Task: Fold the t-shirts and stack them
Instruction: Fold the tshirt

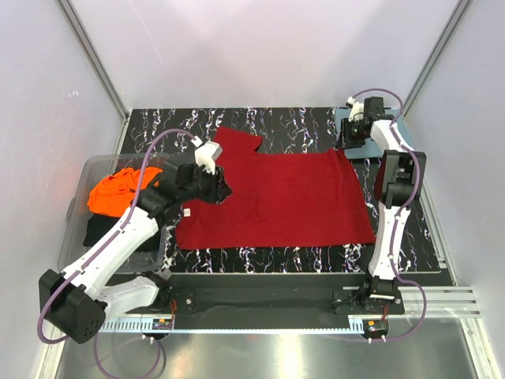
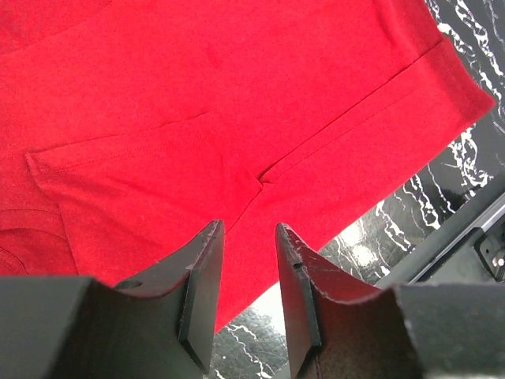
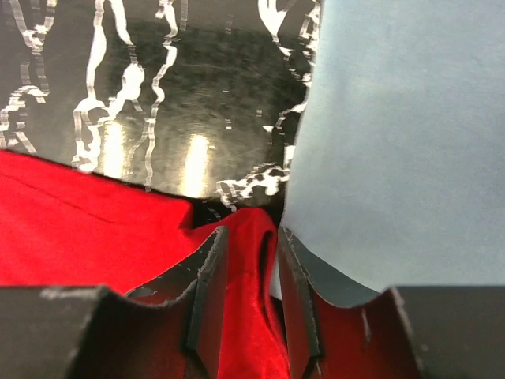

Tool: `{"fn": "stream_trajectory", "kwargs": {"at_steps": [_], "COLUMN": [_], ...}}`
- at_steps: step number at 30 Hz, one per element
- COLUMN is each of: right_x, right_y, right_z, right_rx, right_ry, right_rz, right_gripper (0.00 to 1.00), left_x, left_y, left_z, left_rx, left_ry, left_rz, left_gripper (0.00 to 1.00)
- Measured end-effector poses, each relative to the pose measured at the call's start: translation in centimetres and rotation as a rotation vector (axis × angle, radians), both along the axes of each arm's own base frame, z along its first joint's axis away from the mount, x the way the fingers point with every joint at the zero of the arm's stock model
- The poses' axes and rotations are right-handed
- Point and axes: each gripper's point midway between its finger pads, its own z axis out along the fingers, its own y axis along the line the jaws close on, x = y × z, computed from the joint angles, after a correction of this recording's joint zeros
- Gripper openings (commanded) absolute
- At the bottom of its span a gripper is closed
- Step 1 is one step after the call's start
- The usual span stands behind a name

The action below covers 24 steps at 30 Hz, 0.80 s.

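Red and lying flat across the middle of the worktop (image 1: 173, 126), hem toward the right edge and one sleeve (image 1: 237, 140) poking toward the far edge: working on the red shirt (image 1: 276, 197), probably setting up its first lengthwise fold. Hovering the left gripper (image 2: 246, 229) over the shirt's left end, jaws slightly apart, nothing between them, cloth and some worktop showing below. Resting the right gripper (image 3: 246, 237) at the far hem corner, close to the worktop's far right corner, with a ridge of red rising between its fingers; impossible to tell here whether clamping that ridge or merely straddling it. Noting the teal shirt (image 3: 394, 118) lying at the far right corner, just beside that hem corner, and the orange shirt (image 1: 114, 193) sitting in the bin (image 1: 75, 225) by the left edge. For doing the fold well, probably worth lowering the left jaws onto the far shoulder, pinching both layers, lifting no higher than the right end, then carrying the far edge toward the near edge with both ends travelling together, holding the cloth taut between them and laying the sleeve inward rather than letting it trail. Also worth watching for the right fingers catching teal cloth along with red.
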Motion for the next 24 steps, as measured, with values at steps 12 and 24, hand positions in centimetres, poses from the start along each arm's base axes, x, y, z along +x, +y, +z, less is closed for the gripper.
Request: {"fn": "stream_trajectory", "kwargs": {"at_steps": [12,24], "right_x": [0.4,0.6], "right_y": [-0.6,-0.2], "right_z": [-1.4,-1.3], "right_rx": [-0.092,-0.128], "right_ry": [0.028,0.03], "right_rz": [-0.005,-0.028], "right_gripper": [0.17,0.0], "left_x": [0.8,1.8], "left_y": [0.3,0.9], "left_z": [0.0,-0.3], "left_rx": [-0.042,-0.082], "left_ry": [0.029,0.064], "left_rz": [0.019,0.057], "left_gripper": [0.36,0.36]}}
